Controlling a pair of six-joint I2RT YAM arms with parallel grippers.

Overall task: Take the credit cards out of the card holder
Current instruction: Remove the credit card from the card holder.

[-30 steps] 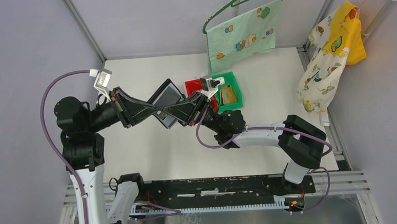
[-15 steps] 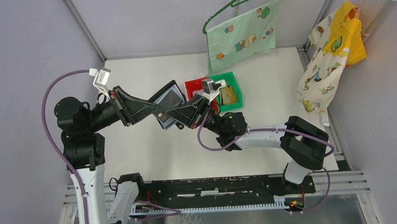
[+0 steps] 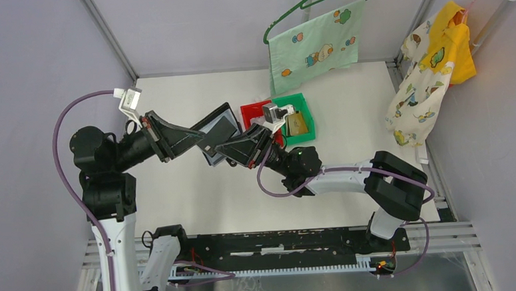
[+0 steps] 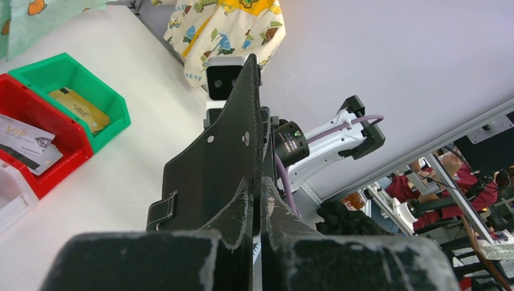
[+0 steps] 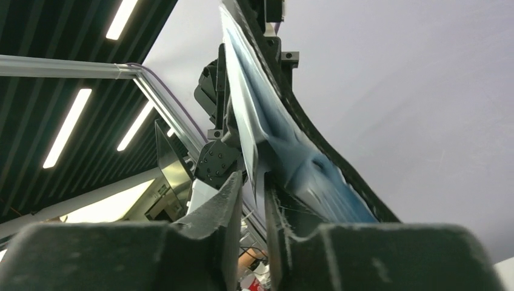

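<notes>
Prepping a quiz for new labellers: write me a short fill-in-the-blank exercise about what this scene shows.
1. The left gripper is shut on the black ____, lifted off the table.
2. A tan-gold card lies in the ____ bin.
3. The red bin holds a whitish card printed with the word ____.

Missing words: card holder; green; VIP.
</notes>
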